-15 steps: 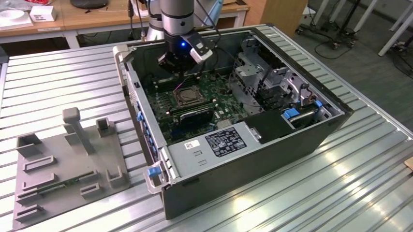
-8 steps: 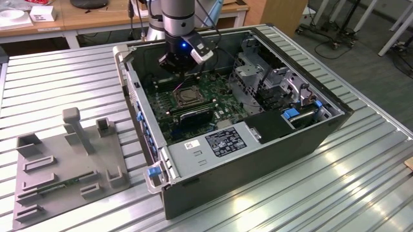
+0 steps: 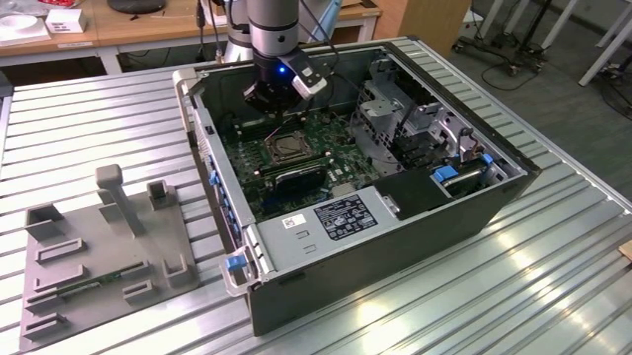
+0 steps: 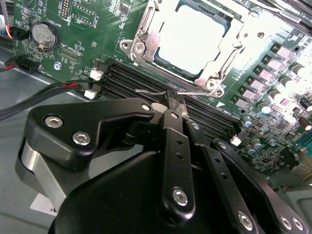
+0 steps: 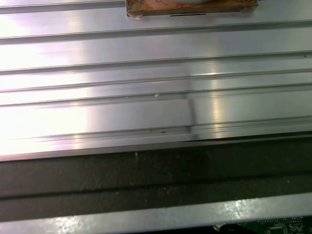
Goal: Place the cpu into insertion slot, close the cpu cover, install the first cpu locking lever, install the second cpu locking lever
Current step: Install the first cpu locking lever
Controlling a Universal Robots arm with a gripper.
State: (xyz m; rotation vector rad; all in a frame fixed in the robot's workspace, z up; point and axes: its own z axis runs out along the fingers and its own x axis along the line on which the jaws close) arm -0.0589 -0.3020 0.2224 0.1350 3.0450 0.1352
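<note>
The cpu (image 4: 192, 39) lies in its socket on the green motherboard, its pale face showing through the open middle of the cpu cover (image 4: 144, 38). The silvery cover lies flat over it. A thin wire locking lever (image 4: 151, 91) runs along the socket's near edge, and its end meets the tips of my gripper (image 4: 172, 100). The black fingers (image 4: 173, 141) are together, shut. In the exterior view my gripper (image 3: 280, 100) hangs inside the open computer case, just behind the socket (image 3: 286, 148).
The case (image 3: 395, 244) lies open on a ribbed metal table (image 3: 553, 281). Drive cages (image 3: 415, 133) and a grey labelled box (image 3: 336, 218) crowd the socket's surroundings. A grey fixture plate (image 3: 99, 251) lies at the exterior view's left. Memory slots (image 4: 131, 80) run beside the lever.
</note>
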